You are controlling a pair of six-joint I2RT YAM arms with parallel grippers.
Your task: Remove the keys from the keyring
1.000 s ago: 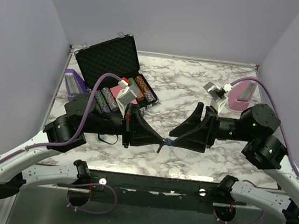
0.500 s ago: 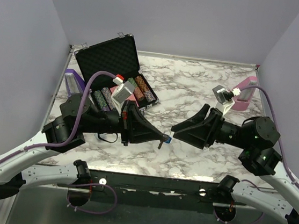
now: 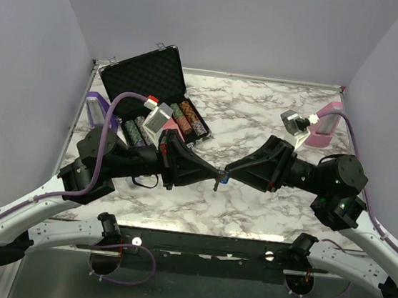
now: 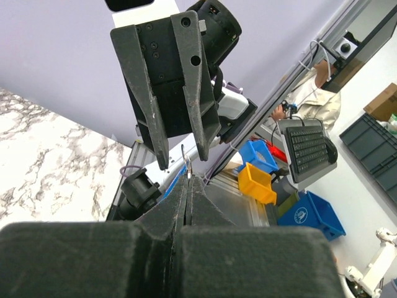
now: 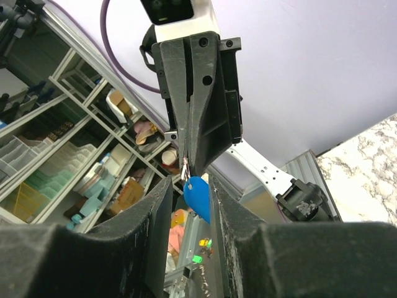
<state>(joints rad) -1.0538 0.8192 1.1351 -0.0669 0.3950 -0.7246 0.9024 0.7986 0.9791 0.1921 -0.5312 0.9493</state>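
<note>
Both grippers meet tip to tip above the front middle of the marble table (image 3: 260,113). My left gripper (image 3: 217,174) (image 4: 187,179) is shut on the thin metal ring (image 4: 185,159) (image 5: 185,166) of the keyring. The blue tag (image 5: 200,198) (image 3: 223,181) hangs from that ring, between the fingers of my right gripper (image 5: 191,183) (image 3: 227,173). Those jaws stand apart, with the tag close against one finger (image 5: 218,205) and a gap on the other side. A small thin piece, apparently the key (image 3: 214,187), dangles under the left fingertips.
An open black case (image 3: 146,78) with rows of poker chips (image 3: 180,122) lies at the back left. A purple holder (image 3: 97,109) stands at the left edge and a pink one (image 3: 323,131) at the right edge. Both arms span the table's front.
My right gripper is still at the left gripper's tip, and its jaws have narrowed around the blue tag. The left gripper has stayed shut and risen slightly.
</note>
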